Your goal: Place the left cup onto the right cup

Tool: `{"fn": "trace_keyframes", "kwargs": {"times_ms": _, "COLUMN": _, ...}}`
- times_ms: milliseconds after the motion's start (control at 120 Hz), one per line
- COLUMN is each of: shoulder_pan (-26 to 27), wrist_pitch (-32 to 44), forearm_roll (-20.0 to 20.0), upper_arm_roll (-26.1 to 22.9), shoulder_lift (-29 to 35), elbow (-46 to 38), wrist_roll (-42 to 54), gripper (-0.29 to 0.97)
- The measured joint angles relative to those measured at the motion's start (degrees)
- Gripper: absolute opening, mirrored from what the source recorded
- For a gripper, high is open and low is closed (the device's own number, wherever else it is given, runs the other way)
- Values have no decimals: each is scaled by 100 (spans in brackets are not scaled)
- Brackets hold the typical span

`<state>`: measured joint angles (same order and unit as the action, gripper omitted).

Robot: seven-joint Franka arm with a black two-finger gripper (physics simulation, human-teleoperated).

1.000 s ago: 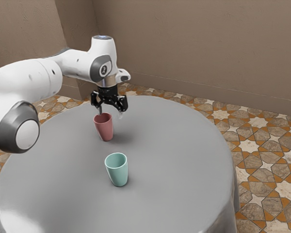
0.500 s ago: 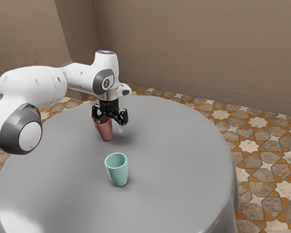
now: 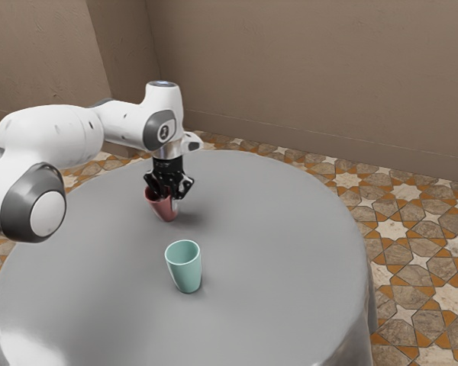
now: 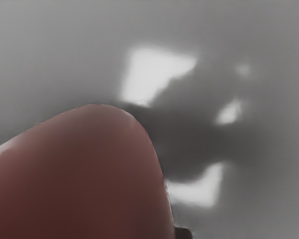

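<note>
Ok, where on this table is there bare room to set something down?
The table is bare across its whole side toward the exterior view's right, past the teal cup, and along the near rim below it. Crowded: around the red cup under the gripper.

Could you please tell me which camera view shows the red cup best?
The exterior view: the red cup is seen on the grey table with its surroundings, its rim partly covered by the jaws. The wrist view gives a very close stretch of its rounded red side against the table.
</note>
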<state>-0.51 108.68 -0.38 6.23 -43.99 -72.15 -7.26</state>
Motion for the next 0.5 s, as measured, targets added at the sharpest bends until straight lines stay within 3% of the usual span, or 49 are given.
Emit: {"fn": "trace_keyframes", "kwargs": {"times_ms": 500, "shoulder_pan": 243, "wrist_pitch": -177, "forearm_roll": 100, "upper_arm_roll": 277, "shoulder_lift": 445, "elbow": 13, "wrist_roll": -20, "gripper": -9}}
